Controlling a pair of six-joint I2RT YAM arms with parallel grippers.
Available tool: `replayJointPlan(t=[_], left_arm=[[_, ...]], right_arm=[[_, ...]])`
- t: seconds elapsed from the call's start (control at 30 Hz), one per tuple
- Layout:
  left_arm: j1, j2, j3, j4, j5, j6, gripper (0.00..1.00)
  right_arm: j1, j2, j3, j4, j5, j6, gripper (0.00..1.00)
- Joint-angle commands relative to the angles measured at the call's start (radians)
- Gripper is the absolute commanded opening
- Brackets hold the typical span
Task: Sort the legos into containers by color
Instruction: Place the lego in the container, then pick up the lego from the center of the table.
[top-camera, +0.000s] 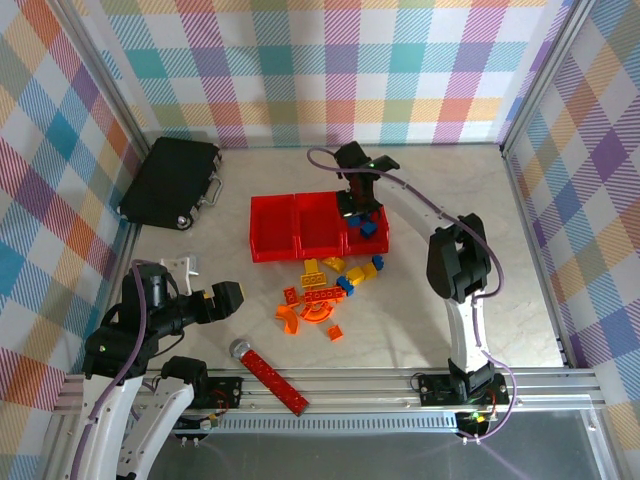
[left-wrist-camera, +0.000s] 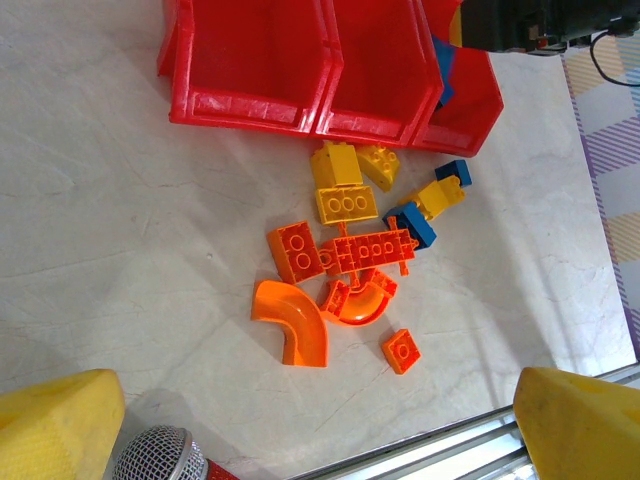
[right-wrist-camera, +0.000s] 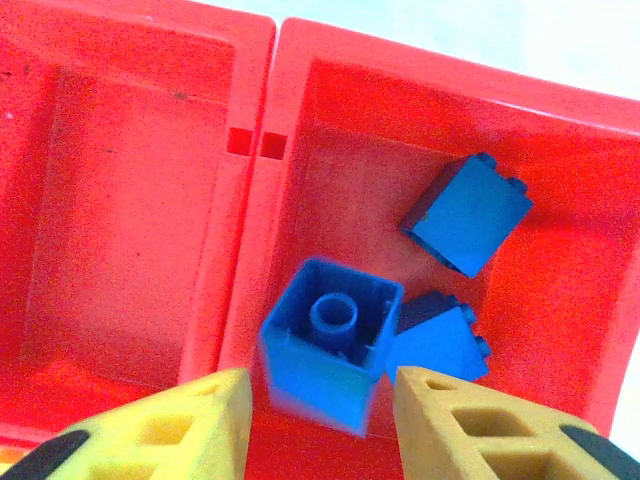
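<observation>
Right now my right gripper (right-wrist-camera: 320, 420) hangs over the right-end bin (right-wrist-camera: 590, 300) with its jaws parted. A blue brick (right-wrist-camera: 328, 345) sits between the tips, hollow side up. A sliver of red shows on either side of it, so I am not clamping it (its lower edge is blurred). At one o'clock from it a second blue brick (right-wrist-camera: 468, 215) lies on the bin floor, and at three o'clock a third blue brick (right-wrist-camera: 440, 345) lies just beside it. At nine o'clock, past the joined walls, is the middle bin (right-wrist-camera: 130, 200).

My left gripper (left-wrist-camera: 320, 425) is spread wide, holding nothing, above the table (left-wrist-camera: 100, 220). At twelve o'clock from it the loose legos (left-wrist-camera: 350, 245) lie in a cluster. The orange arches (left-wrist-camera: 293, 322) and plates are nearest, the yellow bricks (left-wrist-camera: 346, 203) are beyond them, and a couple of blue ones are toward one o'clock. Farther along twelve o'clock stand the three red containers (left-wrist-camera: 250, 100). At seven o'clock, just beside my left fingertip (left-wrist-camera: 55, 430), is the silver round end of a red bar (left-wrist-camera: 160, 455).

From above, a black case (top-camera: 170, 182) lies at ten o'clock from the containers, well apart.
</observation>
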Motion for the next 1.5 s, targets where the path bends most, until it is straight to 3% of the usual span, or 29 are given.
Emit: replayJointPlan(t=[0.0, 0.3, 0.67, 1.13, 1.33, 1.47], left_arm=[[-0.008, -0.008, -0.007, -0.012, -0.003, -0.010, 1.00], [-0.008, -0.011, -0.007, -0.013, -0.006, -0.011, 1.00], [-0.009, -0.011, -0.006, -0.008, -0.008, -0.013, 1.00], [-0.008, 0.001, -0.009, 0.004, 0.006, -0.007, 1.00], [-0.009, 0.001, -0.010, 0.007, 0.014, -0.003, 1.00], [-0.010, -0.003, -0.009, 0.006, 0.016, -0.002, 1.00]], right_arm=[[-0.013, 0.021, 0.025, 0.003, -0.018, -0.009, 0.44], [-0.018, -0.015, 0.016, -0.009, -0.029, -0.003, 0.46], [-0.019, -0.241, -0.106, -0.006, -0.138, 0.063, 0.48], [-0.008, -0.670, -0.609, 0.112, -0.254, 0.268, 0.53], [0.005, -0.813, -0.811, 0.123, -0.211, 0.439, 0.67], [0.003, -0.819, -0.852, 0.100, -0.138, 0.459, 0.69]])
